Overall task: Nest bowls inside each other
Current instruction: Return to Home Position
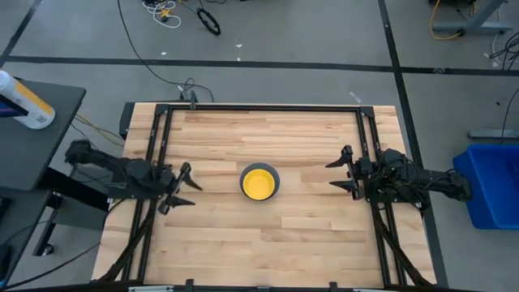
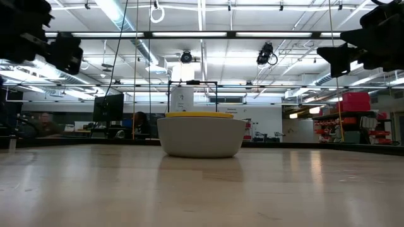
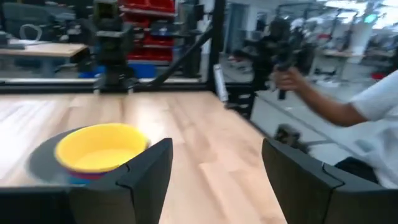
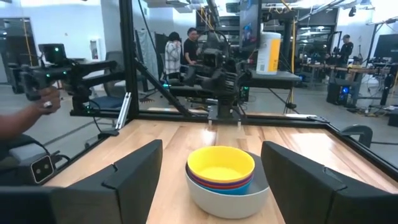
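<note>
A stack of nested bowls [image 1: 260, 182] stands on its base at the middle of the wooden table. The grey bowl [image 4: 227, 194] is outermost, with blue and red rims above it and the yellow bowl [image 4: 220, 165] innermost on top. My left gripper [image 1: 182, 188] hovers open at the table's left edge, pointing level toward the stack. My right gripper [image 1: 344, 174] hovers open at the right edge, also level and facing the stack. Neither has anything between its fingers.
A black metal frame [image 1: 268, 107] runs along the table's far edge and both sides. A person's arm [image 3: 323, 109] holding a handheld device shows beyond the table. A white bottle [image 1: 24, 101] stands on a dark side table at the left.
</note>
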